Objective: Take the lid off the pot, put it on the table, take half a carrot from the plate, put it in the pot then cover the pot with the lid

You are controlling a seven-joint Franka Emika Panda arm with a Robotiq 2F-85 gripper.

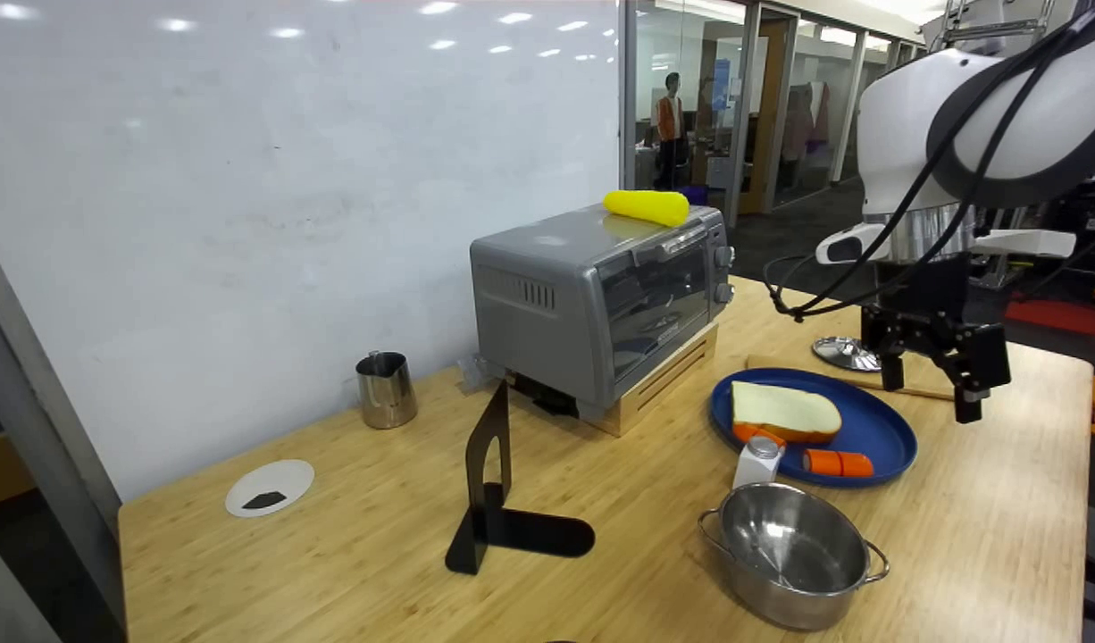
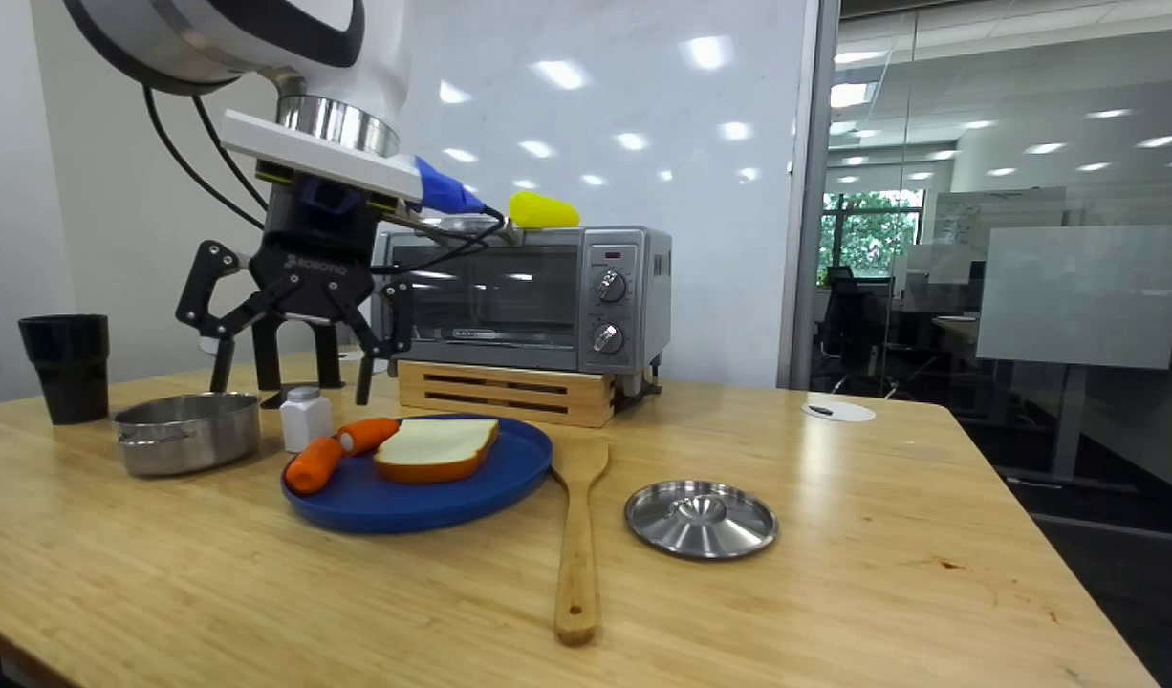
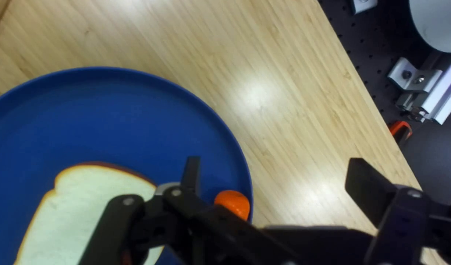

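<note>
The half carrot [image 1: 838, 463], a short orange piece, lies on the plate [image 2: 510, 468], close to the rim. A second half carrot [image 2: 366, 435] lies on the plate just beside the bread slice [image 2: 438, 449]; in an exterior view it is partly hidden behind the white shaker [image 1: 760, 463].

The gripper [image 2: 293, 376] hangs above the level of the plate with its jaws standing wide apart. In the wrist view, one finger appears against the plate and the other against the table [image 3: 302, 110] outside the plate's rim; the gripper covers part of the half carrot there.

The pot [image 2: 204, 440] stands upright and uncovered on the table, near the plate. The white shaker stands upright between the plate and the pot; contact with the plate cannot be determined.

The lid [image 2: 701, 521] lies flat on the table near the plate, knob upward. The wooden spatula [image 2: 578, 535] lies between the plate and the lid.

The toaster oven [image 1: 547, 304] rests on a slatted wooden base [image 2: 505, 392] near the plate; a yellow object [image 1: 646, 208] lies on top. Well apart from the plate stand the black bracket [image 1: 539, 533], the metal pitcher [image 1: 388, 397] and the black cup [image 2: 67, 368].
</note>
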